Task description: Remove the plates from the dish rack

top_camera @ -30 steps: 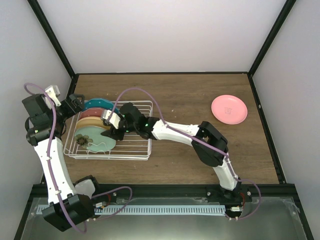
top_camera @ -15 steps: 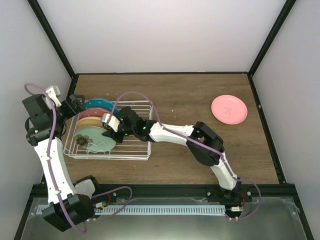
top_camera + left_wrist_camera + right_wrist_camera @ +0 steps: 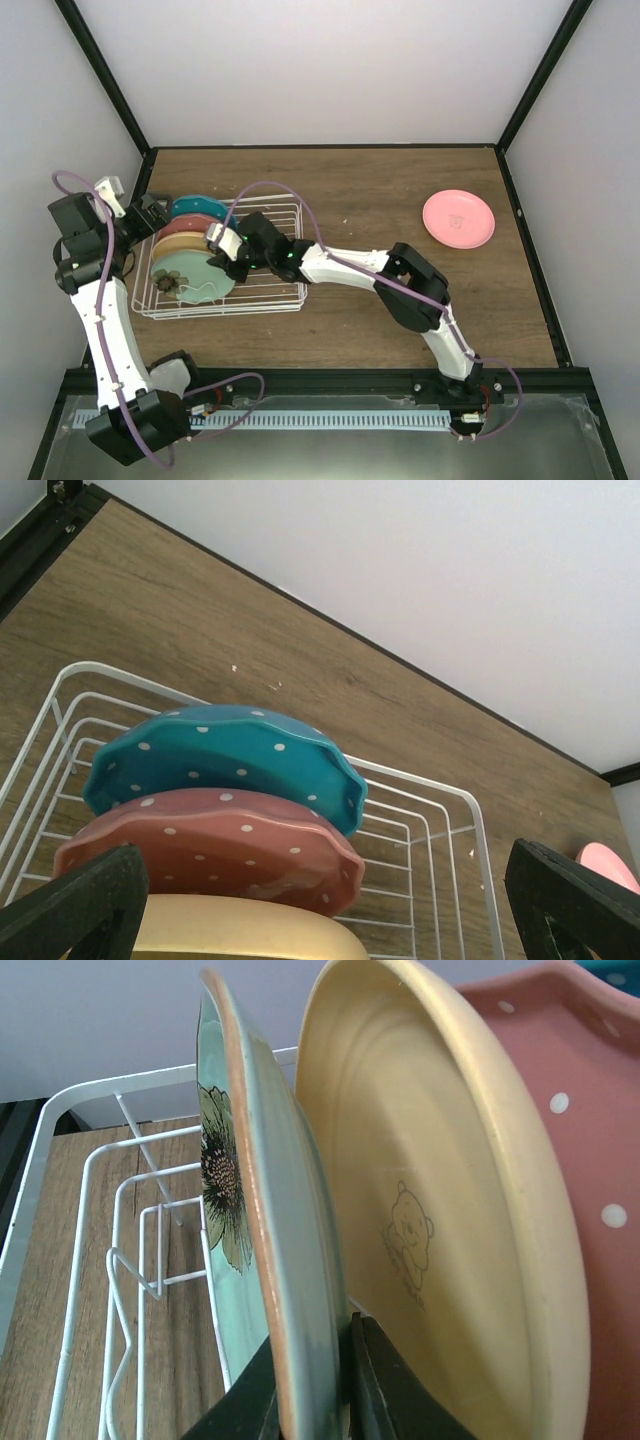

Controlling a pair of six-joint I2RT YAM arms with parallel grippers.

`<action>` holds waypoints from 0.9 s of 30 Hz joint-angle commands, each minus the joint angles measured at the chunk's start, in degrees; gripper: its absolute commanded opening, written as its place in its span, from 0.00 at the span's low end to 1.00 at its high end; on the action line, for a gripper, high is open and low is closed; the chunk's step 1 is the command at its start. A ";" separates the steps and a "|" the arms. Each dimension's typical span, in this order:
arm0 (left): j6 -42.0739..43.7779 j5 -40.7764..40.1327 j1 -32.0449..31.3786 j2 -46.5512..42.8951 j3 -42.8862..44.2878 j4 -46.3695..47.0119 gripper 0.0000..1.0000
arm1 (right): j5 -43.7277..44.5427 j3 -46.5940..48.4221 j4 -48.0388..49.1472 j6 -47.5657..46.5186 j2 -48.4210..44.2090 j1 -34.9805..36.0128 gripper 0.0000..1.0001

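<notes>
Clearly, the right hand (image 3: 315, 1348) pinches the mint green plate (image 3: 225, 1170) by its rim in the dish rack (image 3: 150, 1078).

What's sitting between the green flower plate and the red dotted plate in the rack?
The yellow plate, slotted between them; the right wrist view shows it.

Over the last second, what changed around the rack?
The right fingers eased in over the rack and closed on the green plate, pinching its rim. The other racked plates and the pink plate stayed where they were.
</notes>
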 commanded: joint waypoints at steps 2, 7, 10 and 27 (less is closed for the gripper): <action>-0.56 1.57 -0.02 -1.12 -0.15 0.92 1.00 | -3.35 -1.57 -0.52 0.77 -4.30 1.66 0.01; -1.42 1.61 -0.03 -0.70 1.09 1.60 1.00 | -0.73 -1.59 0.93 0.62 -7.83 1.76 0.01; -2.82 2.07 0.00 -0.20 2.19 2.23 1.00 | 0.84 -1.21 1.37 0.00 -9.67 1.76 0.01; -7.22 2.65 0.09 1.95 9.50 5.10 1.00 | 6.75 1.42 -4.21 -5.28 -18.80 1.61 0.01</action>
